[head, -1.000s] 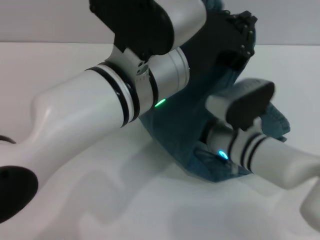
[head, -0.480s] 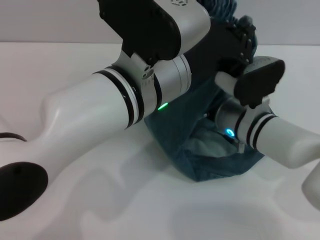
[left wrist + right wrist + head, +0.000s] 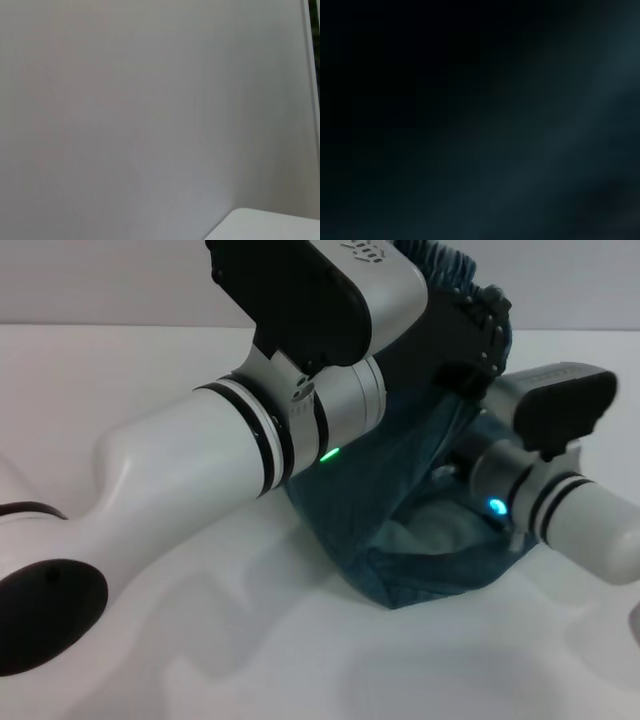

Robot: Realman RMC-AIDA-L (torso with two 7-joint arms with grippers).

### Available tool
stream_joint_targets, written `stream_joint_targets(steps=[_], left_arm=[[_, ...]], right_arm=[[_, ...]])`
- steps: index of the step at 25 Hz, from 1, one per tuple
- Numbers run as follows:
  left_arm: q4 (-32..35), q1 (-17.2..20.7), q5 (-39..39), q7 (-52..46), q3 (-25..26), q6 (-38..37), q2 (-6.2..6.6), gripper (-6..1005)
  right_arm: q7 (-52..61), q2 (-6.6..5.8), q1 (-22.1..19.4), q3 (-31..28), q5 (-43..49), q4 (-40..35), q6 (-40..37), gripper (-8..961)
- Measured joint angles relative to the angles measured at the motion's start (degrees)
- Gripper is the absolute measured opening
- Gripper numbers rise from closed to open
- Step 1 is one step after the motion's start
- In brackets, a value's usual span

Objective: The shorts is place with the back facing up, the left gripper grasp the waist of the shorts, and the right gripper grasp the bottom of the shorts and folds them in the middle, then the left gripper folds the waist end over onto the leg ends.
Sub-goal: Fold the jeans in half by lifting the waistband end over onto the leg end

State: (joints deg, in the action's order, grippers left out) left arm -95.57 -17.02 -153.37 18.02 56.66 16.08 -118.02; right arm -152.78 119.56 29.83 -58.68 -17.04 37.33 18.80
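1. Your biggest risk is the shorts (image 3: 400, 510) slipping out of the lift. They hang in the air as a sagging blue sling, only the lowest fold touching the desk (image 3: 120, 370) toward its right side. If either hold gives, the cloth will drop in a heap and the fold line is lost.
2. The left pincer (image 3: 487, 325) is raised high toward the far edge of the desk, with the gathered waist (image 3: 445, 265) bunched at it. It looks clamped on that band, but the fingers are mostly hidden, so you cannot tell how deep the bite is. A shallow bite on ruffled elastic could creep free.
3. The right pincer (image 3: 470, 465) is buried in the cloth low down; you cannot tell whether it is apart or together. Its own camera shows only dark fabric, so it gives you no check.
4. The two arms sit very close. Cross them further and they may knock.
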Motion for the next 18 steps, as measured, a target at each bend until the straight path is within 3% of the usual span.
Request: stream_joint_targets(steps=[11, 14, 18], left_arm=[[1.71, -0.03, 0.0, -0.25, -0.25, -1.28, -0.04, 45], [4.52, 0.33, 1.1, -0.77, -1.82, -5.63, -0.21, 48], [11.27, 0.44, 3.02, -1.47, -6.3, -16.82, -0.28, 51]], right_arm=[[-9.36, -0.32, -9.42, -13.73, 0.33, 2.51, 0.9, -2], [-10.75, -0.64, -14.01, -16.53, 0.92, 6.05, 1.68, -2], [-10.97, -0.72, -23.39, -21.75, 6.66, 14.94, 2.3, -2]])
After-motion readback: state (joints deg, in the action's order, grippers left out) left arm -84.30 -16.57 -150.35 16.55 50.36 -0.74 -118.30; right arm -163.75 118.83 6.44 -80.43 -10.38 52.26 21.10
